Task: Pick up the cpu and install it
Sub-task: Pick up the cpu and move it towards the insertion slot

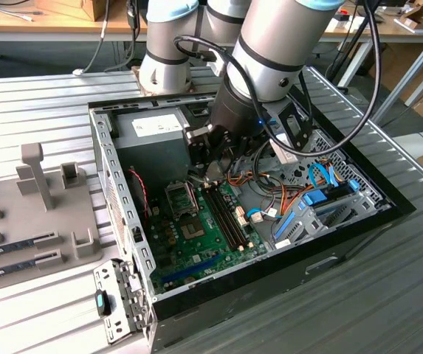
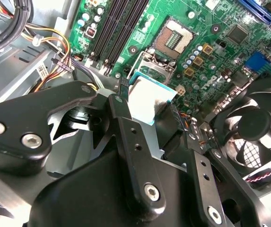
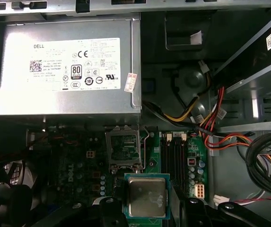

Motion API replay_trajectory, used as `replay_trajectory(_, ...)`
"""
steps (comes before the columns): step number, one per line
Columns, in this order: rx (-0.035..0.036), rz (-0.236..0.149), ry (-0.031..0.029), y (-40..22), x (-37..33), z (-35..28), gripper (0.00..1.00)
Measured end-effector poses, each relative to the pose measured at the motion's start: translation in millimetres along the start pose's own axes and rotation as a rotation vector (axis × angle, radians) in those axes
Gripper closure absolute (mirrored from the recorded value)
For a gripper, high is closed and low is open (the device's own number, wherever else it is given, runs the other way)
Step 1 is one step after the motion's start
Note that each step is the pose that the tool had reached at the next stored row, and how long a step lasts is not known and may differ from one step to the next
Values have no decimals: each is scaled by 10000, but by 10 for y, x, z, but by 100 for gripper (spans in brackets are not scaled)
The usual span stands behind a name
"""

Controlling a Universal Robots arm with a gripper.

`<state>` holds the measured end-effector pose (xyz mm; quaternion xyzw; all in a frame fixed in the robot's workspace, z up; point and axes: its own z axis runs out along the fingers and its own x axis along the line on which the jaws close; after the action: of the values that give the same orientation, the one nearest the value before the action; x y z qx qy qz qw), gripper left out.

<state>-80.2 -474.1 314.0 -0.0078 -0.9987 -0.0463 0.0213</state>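
Slats of grey metal form the worktop (image 1: pixel 34 96) in the exterior view, and an open black desktop computer case (image 1: pixel 115 169) lies on it across the middle of the frame. The black tool (image 1: pixel 215 166) on the silver robot arm (image 1: pixel 270 44) reaches into the case from the upper middle. It hangs just above the green motherboard (image 1: pixel 196 236), near the square processor socket (image 1: pixel 181 198). A grey box-shaped power supply (image 1: pixel 148 133) fills the case corner at the exterior view's upper left.

In the second wrist view, the tool (image 2: pixel 148 97) has its two black fingers (image 2: pixel 123 92) closed narrowly on the small flat square cpu (image 2: pixel 149 105) with a shiny silver-grey metal top. The cpu is held in the air over the board, close to the open socket (image 2: pixel 174 40) but not in it. Long black memory slots (image 2: pixel 121 28) run beside the socket, and a black round fan (image 2: pixel 253 127) sits nearby.

In the first wrist view, the cpu (image 3: pixel 147 196) again sits gripped by its edges in the tool (image 3: pixel 149 210). The socket (image 3: pixel 123 149) lies between it and the power supply (image 3: pixel 64 66).
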Motion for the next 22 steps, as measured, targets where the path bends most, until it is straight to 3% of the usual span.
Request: replay_trajectory(22, 8, 0, 0, -11, -4, 92, 53)
